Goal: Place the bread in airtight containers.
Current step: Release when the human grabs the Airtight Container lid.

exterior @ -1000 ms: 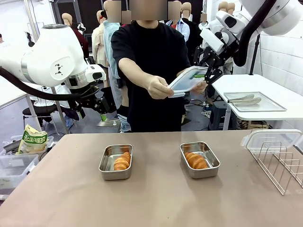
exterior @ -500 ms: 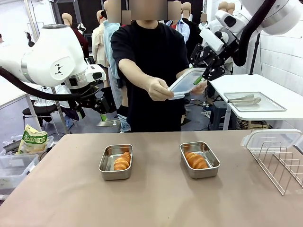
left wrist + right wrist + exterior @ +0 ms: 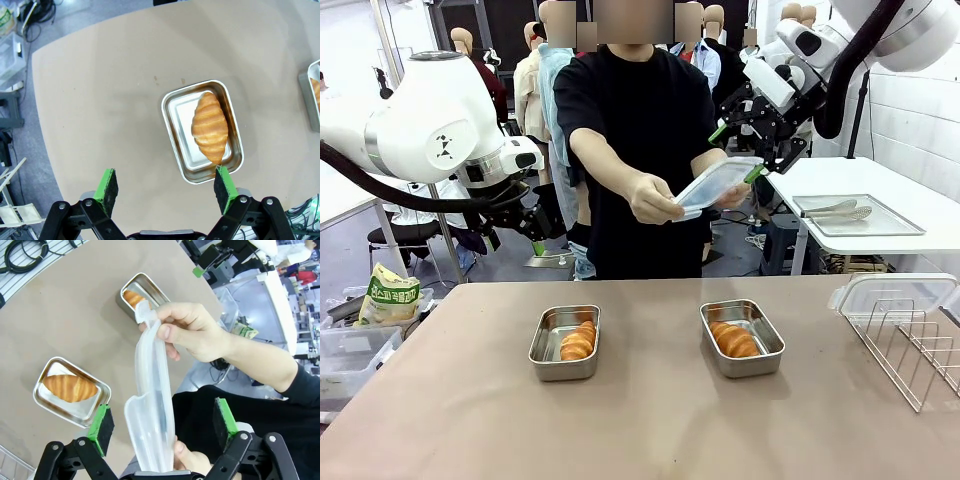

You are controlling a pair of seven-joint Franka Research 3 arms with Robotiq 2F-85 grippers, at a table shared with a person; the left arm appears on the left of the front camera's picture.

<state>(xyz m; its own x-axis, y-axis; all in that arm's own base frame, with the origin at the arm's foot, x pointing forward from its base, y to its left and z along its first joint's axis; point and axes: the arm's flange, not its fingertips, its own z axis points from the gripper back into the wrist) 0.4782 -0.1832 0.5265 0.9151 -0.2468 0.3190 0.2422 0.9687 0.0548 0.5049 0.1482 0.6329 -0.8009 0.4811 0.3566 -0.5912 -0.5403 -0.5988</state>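
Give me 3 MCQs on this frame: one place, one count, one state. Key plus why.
1. Where is the clear lid by the right gripper? A) on a tin B) in the person's hands C) flat on the table
2. How many rolls lie in the left tin and right tin together? A) one B) two C) four
3. The right gripper is: A) shut on the lid B) shut on a roll C) open
1B, the hands hold both its ends. 2B, one roll per tin. 3C, its pads stand apart beside the lid.
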